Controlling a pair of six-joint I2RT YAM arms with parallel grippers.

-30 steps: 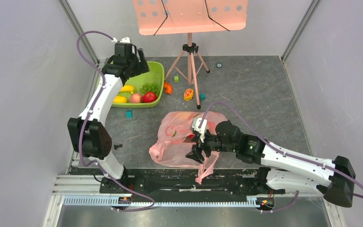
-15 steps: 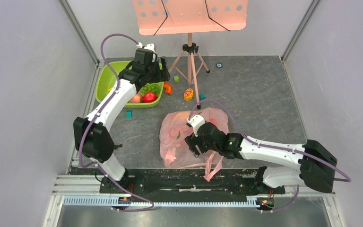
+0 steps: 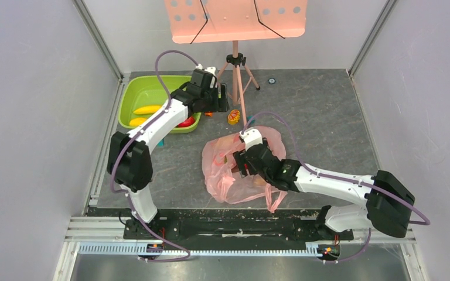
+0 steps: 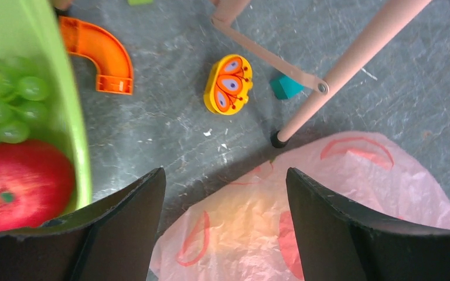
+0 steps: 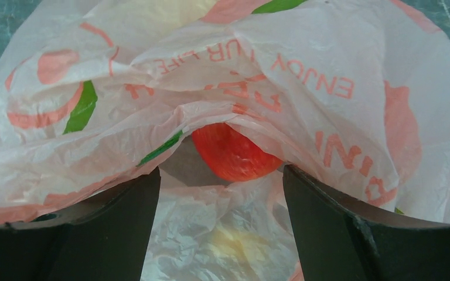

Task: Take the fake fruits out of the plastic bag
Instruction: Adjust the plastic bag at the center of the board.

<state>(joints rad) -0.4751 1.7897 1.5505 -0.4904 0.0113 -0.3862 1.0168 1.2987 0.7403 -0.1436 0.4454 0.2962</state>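
The pink plastic bag [image 3: 234,175] lies crumpled mid-table, printed with peach and leaf shapes. My right gripper [image 3: 241,163] is at its mouth, open. In the right wrist view its jaws [image 5: 221,172] straddle the bag [image 5: 281,70] opening, with a red apple [image 5: 234,153] just ahead of them under the plastic fold. A yellowish fruit [image 5: 237,241] shows dimly through the film below. My left gripper [image 3: 221,100] hovers open and empty above the floor, between the basin and the bag [image 4: 328,216]. Fruits in the green basin [image 3: 130,93]: bananas [image 3: 146,109], red apple [image 4: 20,184], grapes [image 4: 6,99].
A pink tripod leg [image 4: 334,76] of the music stand [image 3: 236,20] comes down right beside the bag's far edge. An orange curved piece [image 4: 102,55], a butterfly toy [image 4: 228,83] and a teal cube [image 4: 286,86] lie on the floor near it.
My left arm swung right from over the basin to the tripod, above the bag's far edge. My right gripper pushed forward into the bag's mouth, and the bag shifted slightly.
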